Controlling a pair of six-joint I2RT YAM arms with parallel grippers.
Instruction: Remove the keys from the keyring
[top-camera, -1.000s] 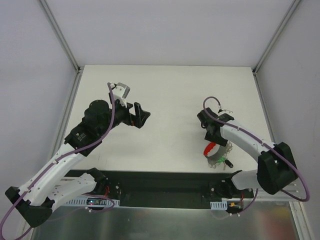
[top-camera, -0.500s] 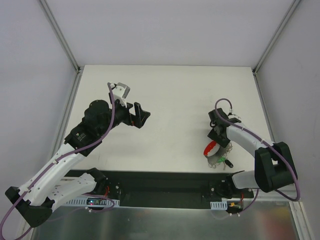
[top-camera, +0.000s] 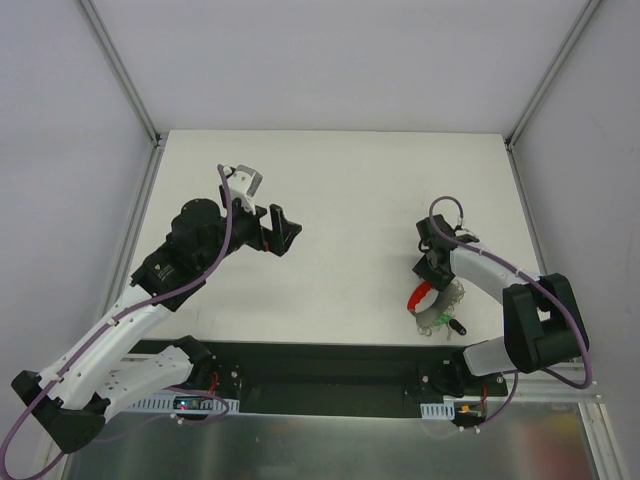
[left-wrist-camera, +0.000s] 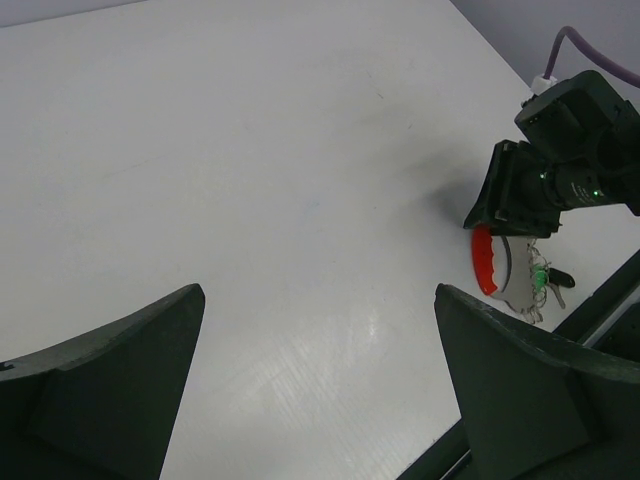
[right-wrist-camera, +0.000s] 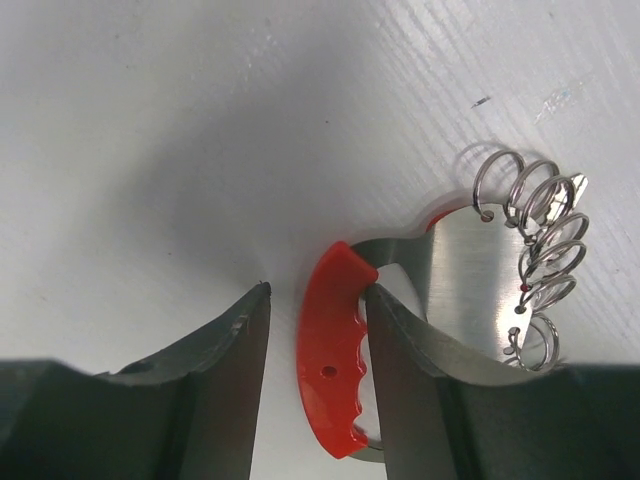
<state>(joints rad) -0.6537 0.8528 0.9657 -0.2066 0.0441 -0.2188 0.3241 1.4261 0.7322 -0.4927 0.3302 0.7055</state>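
Note:
The keyring's red curved loop (right-wrist-camera: 330, 350) lies on the white table near the front right, joined to a shiny metal plate (right-wrist-camera: 475, 285) with several thin wire rings (right-wrist-camera: 530, 225). My right gripper (right-wrist-camera: 318, 290) is open and straddles the red loop: the right finger touches it, the left finger stands a small gap away. In the top view the loop (top-camera: 421, 298) shows just below the right gripper (top-camera: 431, 283), with the keys (top-camera: 441, 321), one black-headed, beside it. My left gripper (top-camera: 281, 230) is open and empty, far to the left above the table; its view shows the loop (left-wrist-camera: 484, 262).
A black rail (top-camera: 320, 365) runs along the table's near edge, just in front of the keys. Metal frame posts (top-camera: 120, 70) and grey walls bound the table (top-camera: 340, 190) at the left, right and back.
My right gripper has come down and closer to the red loop, and its arm has folded in to the right. The left arm has hardly moved.

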